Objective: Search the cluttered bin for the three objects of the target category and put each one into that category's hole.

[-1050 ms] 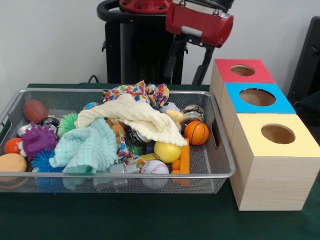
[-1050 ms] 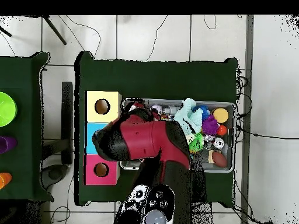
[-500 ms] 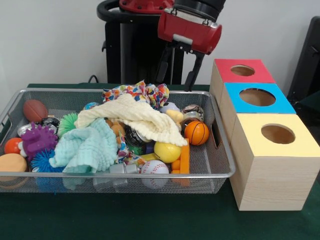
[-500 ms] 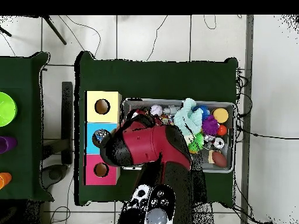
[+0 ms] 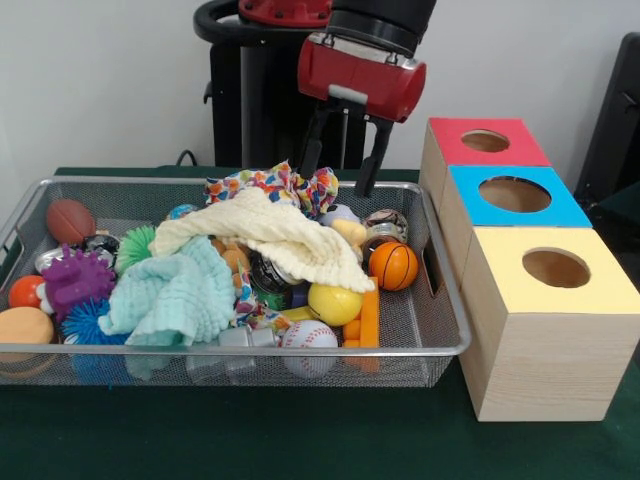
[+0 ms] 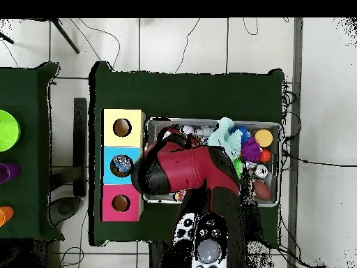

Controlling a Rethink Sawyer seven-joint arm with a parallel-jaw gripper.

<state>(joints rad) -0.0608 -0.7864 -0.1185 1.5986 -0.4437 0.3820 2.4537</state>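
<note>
My gripper (image 5: 334, 180) hangs open and empty high over the right part of the wire bin (image 5: 440, 345). In the bin lie a small basketball (image 5: 393, 265), a yellow ball (image 5: 334, 303), a baseball (image 5: 308, 335) and a brown football (image 5: 70, 220). A cream cloth (image 5: 275, 235) and a mint cloth (image 5: 175, 293) cover other toys. To the right stand three boxes with holes: red (image 5: 485, 141), blue (image 5: 515, 194) and yellow (image 5: 556, 268). In the overhead view the arm (image 6: 185, 171) hides the gripper, and a small round object shows in the blue box's hole (image 6: 121, 165).
A purple spiky toy (image 5: 75, 278), an orange ball (image 5: 24, 290) and a peach ball (image 5: 24, 326) crowd the bin's left end. Orange blocks (image 5: 364, 322) lie near the front right corner. Green cloth covers the table (image 5: 300, 430). Coloured cups (image 6: 5, 130) stand on a side table.
The gripper has swung from beside the red box leftwards in the front view and lower, ending high over the bin's inside. The bin's contents have not moved.
</note>
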